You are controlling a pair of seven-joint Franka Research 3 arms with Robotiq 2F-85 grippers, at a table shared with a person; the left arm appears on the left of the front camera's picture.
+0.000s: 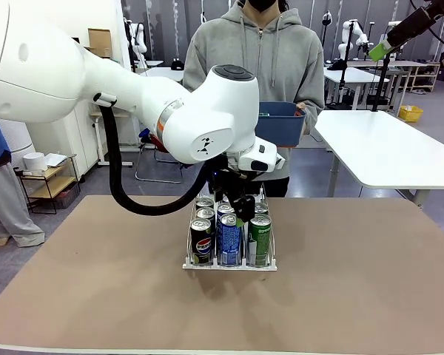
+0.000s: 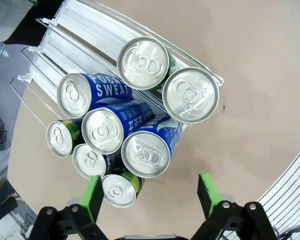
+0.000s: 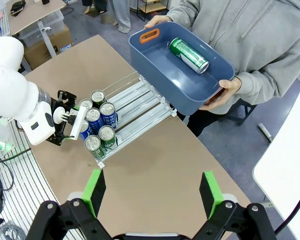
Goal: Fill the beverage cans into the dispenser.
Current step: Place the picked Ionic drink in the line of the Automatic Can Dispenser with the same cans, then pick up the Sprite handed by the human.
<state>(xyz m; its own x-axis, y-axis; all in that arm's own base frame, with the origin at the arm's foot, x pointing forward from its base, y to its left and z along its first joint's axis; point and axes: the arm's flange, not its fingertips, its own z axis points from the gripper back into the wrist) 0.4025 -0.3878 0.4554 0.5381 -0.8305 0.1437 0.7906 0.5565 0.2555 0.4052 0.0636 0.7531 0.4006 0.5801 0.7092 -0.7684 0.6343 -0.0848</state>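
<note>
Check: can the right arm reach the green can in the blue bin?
Probably yes. The right gripper has open jaws, the person holds the blue bin open-topped in front of it, and the green can lies alone inside, nothing between.

The left arm (image 1: pixel 96 81) is big and white. It comes in from the left of the dispenser (image 1: pixel 229 266) and bends down at the elbow. Its wrist (image 1: pixel 255 159) sits right over the front of the dispenser. The left gripper (image 2: pixel 150 195) points down at the dispenser and hangs just above it, over the middle. Its 2 fingers (image 2: pixel 92 196) are spread wide apart, one on each side, with green pads facing in.

The right gripper (image 3: pixel 152 192) is high up and well away from the dispenser, off to its right side. It looks down at the dispenser from there. Its 2 fingers (image 3: pixel 210 192) are spread wide apart too
</note>
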